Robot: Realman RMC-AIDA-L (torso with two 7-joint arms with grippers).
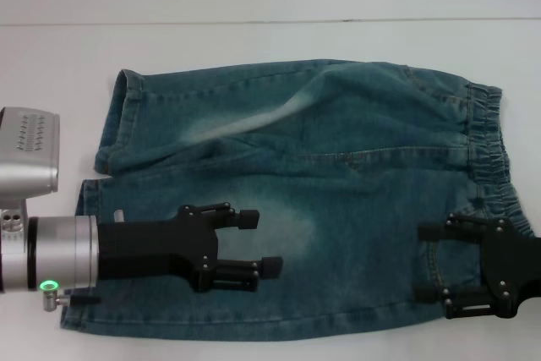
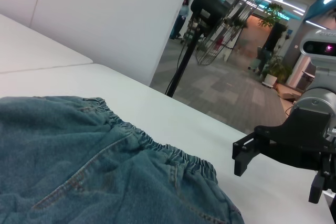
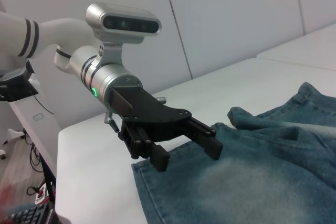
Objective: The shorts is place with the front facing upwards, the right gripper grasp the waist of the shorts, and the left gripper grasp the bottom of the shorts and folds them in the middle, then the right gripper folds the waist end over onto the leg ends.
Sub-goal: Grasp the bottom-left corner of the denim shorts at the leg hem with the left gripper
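Shorts [image 1: 313, 200] lay flat on the white bench [image 1: 254, 40], long axis running between the arms. Left end effector [image 1: 258, 243] hovered open and empty over the near leg, hems [image 1: 93, 209] behind its fingertips. Right end effector [image 1: 431, 261], open and empty, hovered beside the waist [image 1: 490, 141], nearest that end.

The shorts [image 1: 338, 166] are woven denim cloth, matt, with whitish faded patches and raised stitched seams; the waist of the shorts [image 1: 489, 154] is puckered, ruffled elastic denim. The left gripper [image 1: 260, 243] has matt black fingers, seemingly plastic, jaws parted, on a brushed silver metal wrist [image 1: 63, 253] with a satin sheen. The right gripper [image 1: 431, 261] shows the same matt black finish, jaws spread. The table [image 1: 270, 40] is a smooth, matt white surface.
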